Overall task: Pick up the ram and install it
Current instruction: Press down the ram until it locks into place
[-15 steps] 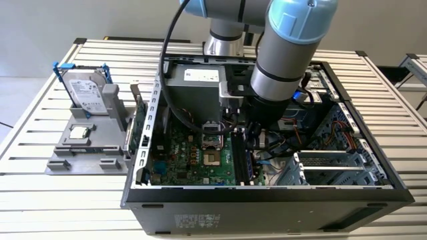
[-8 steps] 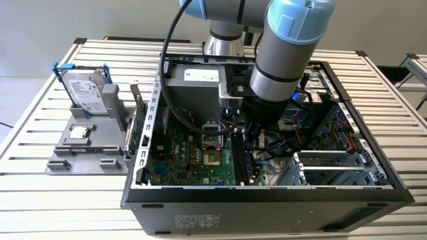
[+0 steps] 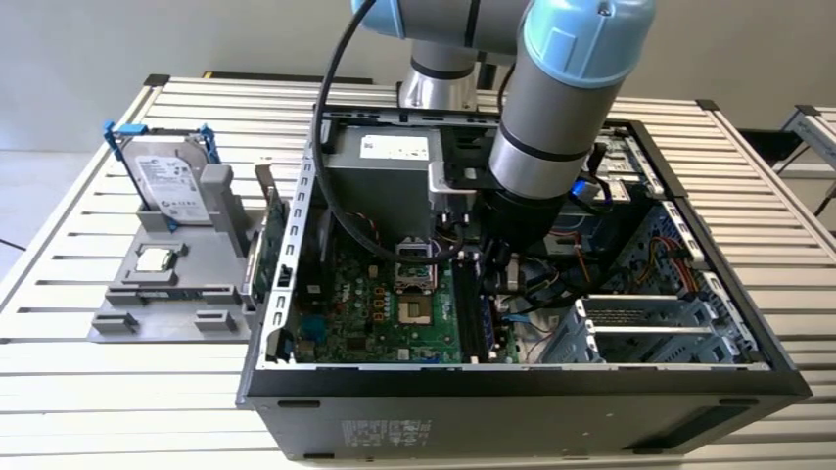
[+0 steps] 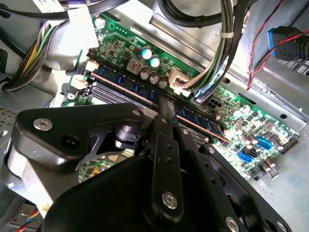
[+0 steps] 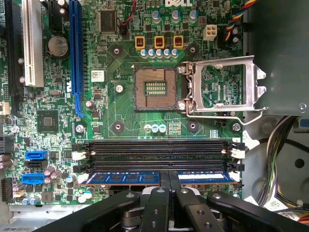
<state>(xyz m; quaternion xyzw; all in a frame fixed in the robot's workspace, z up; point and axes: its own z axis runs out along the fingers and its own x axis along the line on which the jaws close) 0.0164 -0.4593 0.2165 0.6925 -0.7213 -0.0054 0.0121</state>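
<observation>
Jaws pinched tight on ram (image 5: 159, 177), stick seated in mobo (image 5: 120, 121) slot nearest gripper (image 5: 168, 186).

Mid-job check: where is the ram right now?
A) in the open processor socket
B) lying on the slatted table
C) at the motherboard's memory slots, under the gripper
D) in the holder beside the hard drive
C: in the first wrist view the ram sits along the memory slots, with the gripper closed over its middle.
</observation>
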